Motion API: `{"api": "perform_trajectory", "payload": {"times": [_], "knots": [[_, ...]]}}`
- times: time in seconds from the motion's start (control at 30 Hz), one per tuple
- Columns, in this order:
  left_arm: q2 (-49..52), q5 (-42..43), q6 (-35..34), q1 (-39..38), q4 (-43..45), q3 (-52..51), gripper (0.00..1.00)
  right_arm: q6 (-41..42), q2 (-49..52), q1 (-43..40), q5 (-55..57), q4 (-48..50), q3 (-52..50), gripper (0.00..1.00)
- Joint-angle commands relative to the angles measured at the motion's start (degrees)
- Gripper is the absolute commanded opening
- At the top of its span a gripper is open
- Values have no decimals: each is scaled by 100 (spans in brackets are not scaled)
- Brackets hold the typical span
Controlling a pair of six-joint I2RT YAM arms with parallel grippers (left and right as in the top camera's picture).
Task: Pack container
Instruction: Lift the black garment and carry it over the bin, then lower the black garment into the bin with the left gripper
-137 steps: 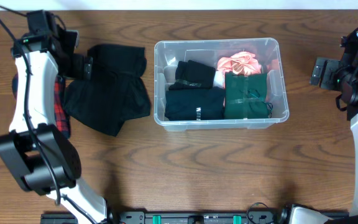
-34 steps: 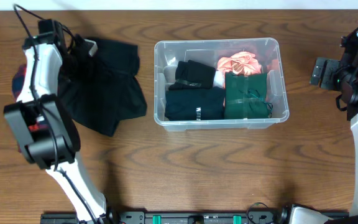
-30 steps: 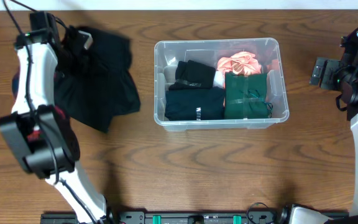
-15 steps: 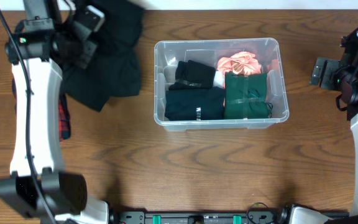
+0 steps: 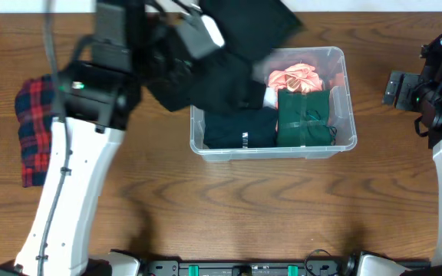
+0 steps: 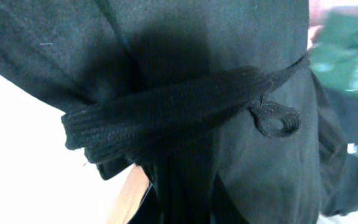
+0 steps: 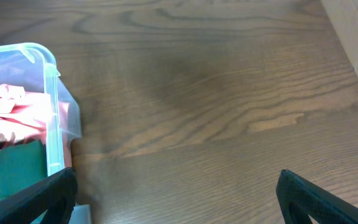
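The clear container (image 5: 350,135) sat mid-table (image 5: 282,207), holding a pink cloth (image 5: 295,77), a green folded piece (image 5: 305,116) and a dark folded piece (image 5: 240,130). The left claw (image 5: 199,34) gripped a black garment (image 5: 236,55), which hung over the container's back left corner. The right claw (image 7: 179,196) hovered with its fingers spread wide over bare wood to the container's right, and a red plaid cloth (image 5: 37,126) lay far left.
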Motion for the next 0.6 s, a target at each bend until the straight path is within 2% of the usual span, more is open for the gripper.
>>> {"api": "perform_trajectory", "payload": {"times": [0.0,0.13,0.57], "knots": [[-7,164,750,-439,109,188,6,50,-72,-24,37,7,44,99],[140,162,1043,-791,79,188,6,50,-72,-24,37,7,44,99],[883,162,813,-1051,-109,188,6,50,-72,-24,37,7,44,99]]}}
